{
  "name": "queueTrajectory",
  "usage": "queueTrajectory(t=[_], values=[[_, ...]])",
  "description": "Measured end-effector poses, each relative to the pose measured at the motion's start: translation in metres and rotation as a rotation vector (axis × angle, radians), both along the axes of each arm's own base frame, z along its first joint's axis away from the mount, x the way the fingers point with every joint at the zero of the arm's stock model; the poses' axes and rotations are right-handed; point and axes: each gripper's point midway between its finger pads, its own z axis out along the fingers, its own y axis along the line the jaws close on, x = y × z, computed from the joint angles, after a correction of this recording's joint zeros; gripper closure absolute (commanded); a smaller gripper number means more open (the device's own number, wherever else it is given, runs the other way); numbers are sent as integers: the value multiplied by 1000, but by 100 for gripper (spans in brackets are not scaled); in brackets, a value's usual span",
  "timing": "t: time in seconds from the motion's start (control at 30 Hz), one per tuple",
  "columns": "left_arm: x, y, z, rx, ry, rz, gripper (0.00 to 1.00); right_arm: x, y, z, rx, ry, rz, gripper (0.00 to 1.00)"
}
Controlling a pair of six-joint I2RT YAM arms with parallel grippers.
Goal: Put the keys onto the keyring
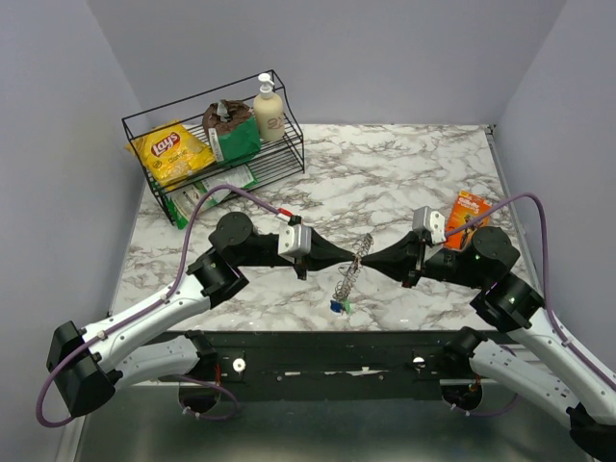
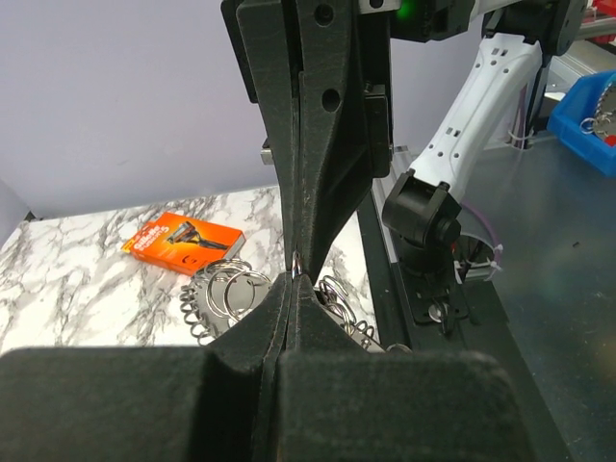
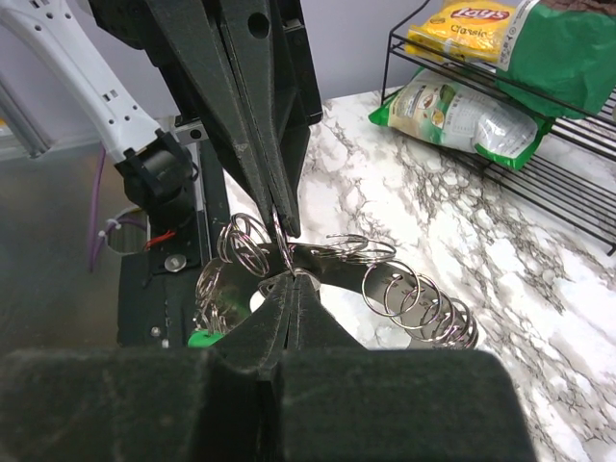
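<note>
Table (image 1: 404,173): white and grey marble top, filling the middle of the top view.
Wire rack (image 1: 292,144): black, in the upper left, with snack bags (image 1: 171,152) and a bottle (image 1: 269,111) inside.
Left gripper (image 1: 346,259): at the centre, fingers pressed together, clamped on the keyring (image 1: 352,271).
Right gripper (image 1: 373,258): tip to tip with the left one, fingers together on the same keyring.
Orange pack (image 1: 468,214): flat on the table, right of centre.
Keyring: silvery coil, slanted between both tips.
Keys (image 1: 339,307): blue and green heads, at the lower end of the coil.
</note>
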Motion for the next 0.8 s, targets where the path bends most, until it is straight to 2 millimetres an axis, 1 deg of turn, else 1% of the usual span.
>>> queueTrajectory(t=[0.4, 0.8], values=[[-1, 0, 7, -32, -2, -4, 100, -2, 2, -3, -3, 3, 19, 99], [-2, 0, 4, -39, 16, -7, 100, 0, 8, -13, -25, 31, 40, 99]])
